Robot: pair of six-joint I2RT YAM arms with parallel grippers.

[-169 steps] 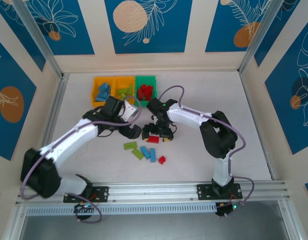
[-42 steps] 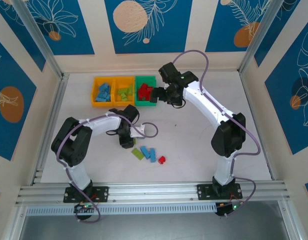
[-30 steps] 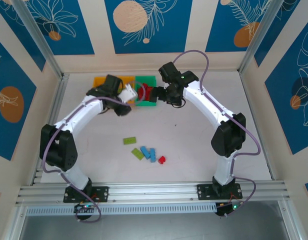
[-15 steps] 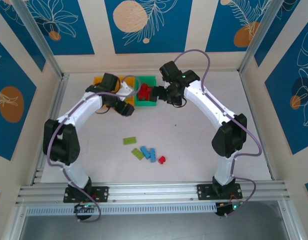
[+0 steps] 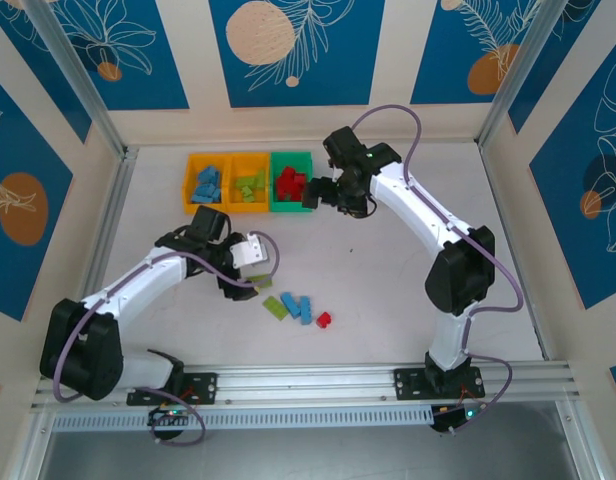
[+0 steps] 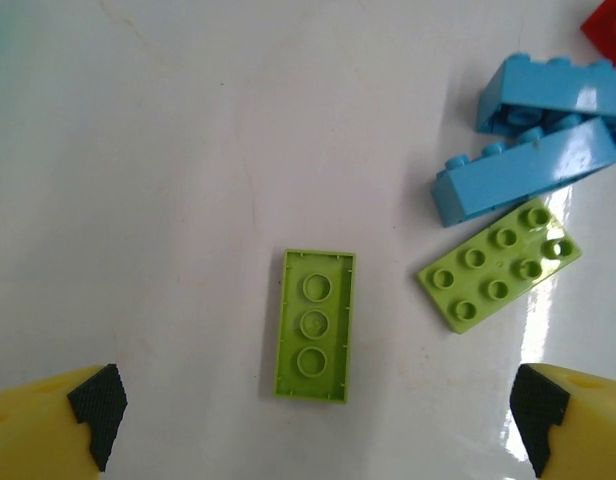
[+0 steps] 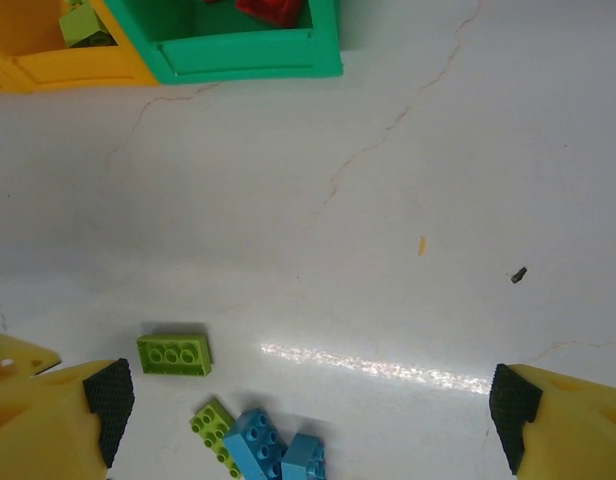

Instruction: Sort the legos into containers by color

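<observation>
Bricks loose on the table nearest the bases: small red plastic brick [image 5: 324, 320], two sky-blue plastic bricks [image 6: 533, 170] leaning together, light-green eight-stud plastic plate [image 6: 499, 265] touching them, light-green rectangular plastic brick [image 6: 313, 325] with three circles in a row, lying flat, apart from the rest.

Left gripper [image 6: 318, 408] directly above that brick, jaws spread wide, empty.

Judged light, rigid, glossy, liable to skid; not fragile. Best hold: across the two long sides, fingers low, clear of the plate.

Farther out, right gripper [image 7: 310, 400] wide open, empty, just to the right of bright green plastic bin [image 7: 248, 55] holding reds. Beside it, middle orange-yellow plastic bin [image 5: 250, 208] with greens, left orange-yellow plastic bin [image 5: 206, 207] with blues.
</observation>
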